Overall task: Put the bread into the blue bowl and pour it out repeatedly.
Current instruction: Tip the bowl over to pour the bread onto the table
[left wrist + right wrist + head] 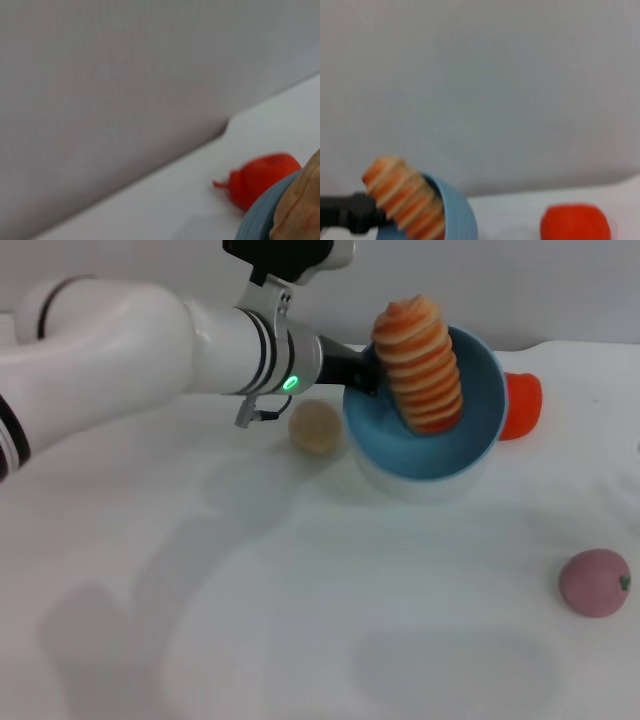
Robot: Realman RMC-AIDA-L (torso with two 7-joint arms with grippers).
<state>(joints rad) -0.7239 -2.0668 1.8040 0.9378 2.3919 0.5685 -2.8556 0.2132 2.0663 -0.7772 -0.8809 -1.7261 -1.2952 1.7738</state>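
Observation:
The blue bowl (476,436) is held up off the white table and tipped so its mouth faces the head camera. Inside it the bread (420,362) stands on end, orange-brown ribbed side showing, its top poking above the rim. My left gripper (360,370) is shut on the bowl's left rim. The left wrist view catches only a bit of the bowl's rim (256,218) and the bread (301,207). The right wrist view shows the bowl (457,216), the bread (404,196) and the left gripper (347,213) from afar. My right gripper is out of sight.
A small beige ball (315,427) lies just left of the bowl. An orange-red toy (521,405) sits behind the bowl on the right, also seen as the toy (260,179) and the toy (575,225). A pink round fruit (594,582) rests front right. A grey wall stands behind.

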